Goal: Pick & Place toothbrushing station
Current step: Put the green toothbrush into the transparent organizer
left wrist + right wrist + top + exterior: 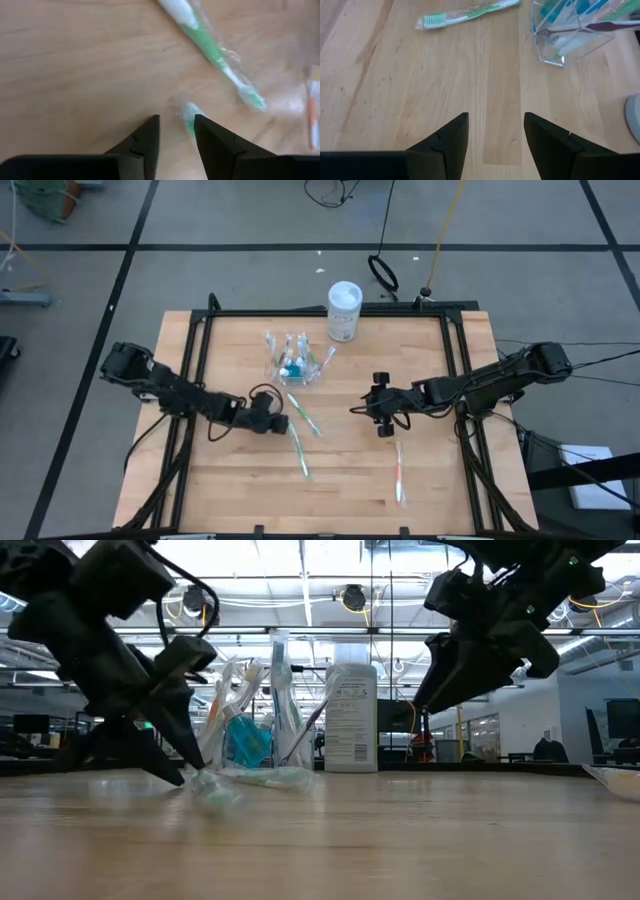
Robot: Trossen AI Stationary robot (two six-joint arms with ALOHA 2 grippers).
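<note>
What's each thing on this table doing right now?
Clear cup: upright, holding brushes and teal tubes.
White bottle: upright, capped.
Green toothbrushes: two lying flat, wrapped.
Orange toothbrush: lying flat.
Left tool: open over a green brush end.
Right tool: open, empty.

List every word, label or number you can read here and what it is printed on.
White bottle: printed label with lines of small text, too blurred to read.
Toothbrushes, such as the green one: no legible print.
Clear cup: no text visible.
Nothing else is readable.
</note>
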